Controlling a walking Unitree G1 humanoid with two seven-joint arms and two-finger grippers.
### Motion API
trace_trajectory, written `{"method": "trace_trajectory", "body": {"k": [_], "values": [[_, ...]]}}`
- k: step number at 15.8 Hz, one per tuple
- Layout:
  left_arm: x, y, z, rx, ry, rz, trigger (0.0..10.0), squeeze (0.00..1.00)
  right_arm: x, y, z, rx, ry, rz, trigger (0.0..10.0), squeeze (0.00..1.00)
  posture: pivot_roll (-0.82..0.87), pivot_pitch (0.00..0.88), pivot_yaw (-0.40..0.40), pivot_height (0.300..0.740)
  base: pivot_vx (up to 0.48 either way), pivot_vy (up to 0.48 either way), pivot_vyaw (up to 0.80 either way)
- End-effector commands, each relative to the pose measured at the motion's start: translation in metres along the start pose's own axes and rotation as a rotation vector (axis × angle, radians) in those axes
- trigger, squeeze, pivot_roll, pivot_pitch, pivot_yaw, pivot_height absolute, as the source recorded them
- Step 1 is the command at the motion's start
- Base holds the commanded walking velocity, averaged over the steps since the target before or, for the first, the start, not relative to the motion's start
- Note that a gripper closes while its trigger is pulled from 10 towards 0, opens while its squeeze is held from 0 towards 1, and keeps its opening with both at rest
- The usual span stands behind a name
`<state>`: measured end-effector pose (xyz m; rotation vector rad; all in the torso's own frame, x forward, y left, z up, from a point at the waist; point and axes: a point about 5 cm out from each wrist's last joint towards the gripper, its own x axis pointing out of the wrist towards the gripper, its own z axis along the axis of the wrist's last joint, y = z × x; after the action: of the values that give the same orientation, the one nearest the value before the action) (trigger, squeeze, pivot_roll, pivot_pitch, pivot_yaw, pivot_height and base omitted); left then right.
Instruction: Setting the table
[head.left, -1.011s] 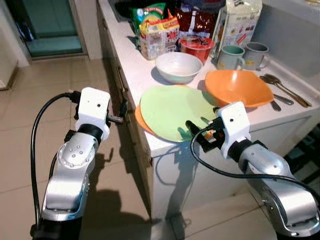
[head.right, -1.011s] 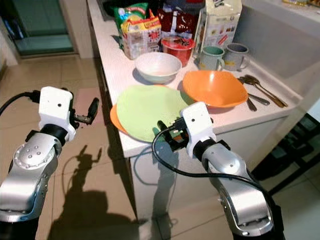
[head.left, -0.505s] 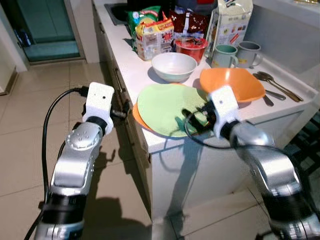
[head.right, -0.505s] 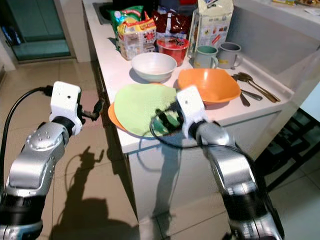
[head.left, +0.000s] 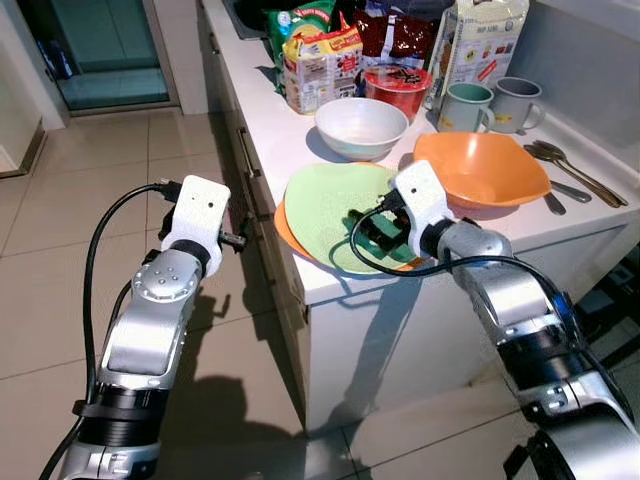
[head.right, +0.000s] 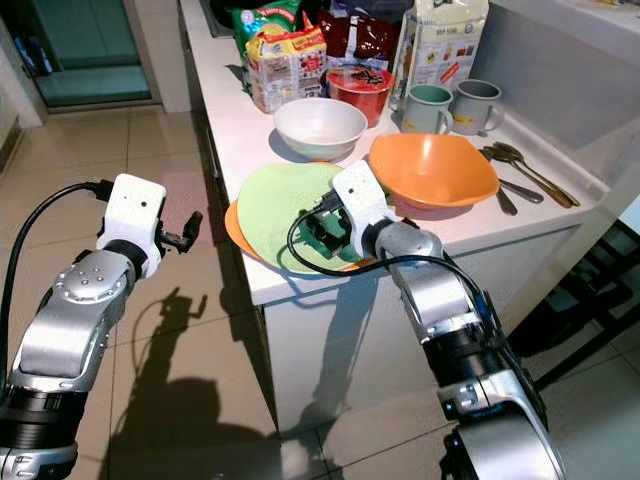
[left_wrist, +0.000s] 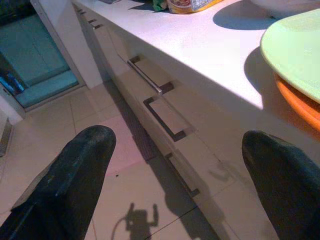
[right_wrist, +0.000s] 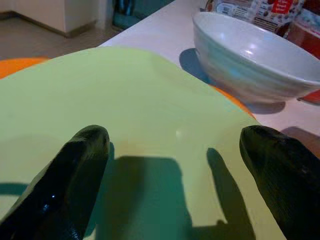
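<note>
The green plate (head.left: 345, 212) sits on an orange plate (head.left: 288, 226) at the counter (head.left: 270, 140) edge, mid-frame. The right gripper (head.left: 372, 226) hangs over it, fingers spread wide. The left gripper (head.left: 240, 240), fingers apart, holds nothing beside the counter.

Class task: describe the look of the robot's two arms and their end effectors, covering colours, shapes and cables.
Both arms are rounded silver metal shells with darker joint rings. Each wrist carries a boxy white plastic housing. A thick black cable loops out from each housing. The left end effector and right end effector each have two long black fingers with rounded, matte tips. The left arm's elbow shell shows small round dimples.
</note>
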<state>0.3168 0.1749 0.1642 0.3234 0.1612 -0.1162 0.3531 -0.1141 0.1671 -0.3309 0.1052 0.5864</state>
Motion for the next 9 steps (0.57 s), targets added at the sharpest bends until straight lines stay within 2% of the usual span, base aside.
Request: {"method": "trace_trajectory", "body": {"k": [1, 6, 9], "values": [[0.0, -0.004, -0.006, 0.019, 0.024, -0.009, 10.0, 0.0, 0.002, 0.0, -0.003, -0.034, 0.014, 0.019, 10.0, 0.0, 0.05, 0.0, -0.019, 0.74, 0.0, 0.0, 0.0], [0.0, -0.023, -0.008, 0.043, 0.034, -0.063, 10.0, 0.0, 0.007, 0.001, -0.011, -0.07, 0.04, 0.041, 10.0, 0.0, 0.05, 0.0, -0.023, 0.74, 0.0, 0.0, 0.0], [0.001, -0.032, -0.008, 0.053, 0.032, -0.085, 10.0, 0.0, 0.011, 0.009, -0.014, -0.059, 0.044, 0.078, 10.0, 0.0, 0.05, 0.0, -0.023, 0.74, 0.0, 0.0, 0.0]]}}
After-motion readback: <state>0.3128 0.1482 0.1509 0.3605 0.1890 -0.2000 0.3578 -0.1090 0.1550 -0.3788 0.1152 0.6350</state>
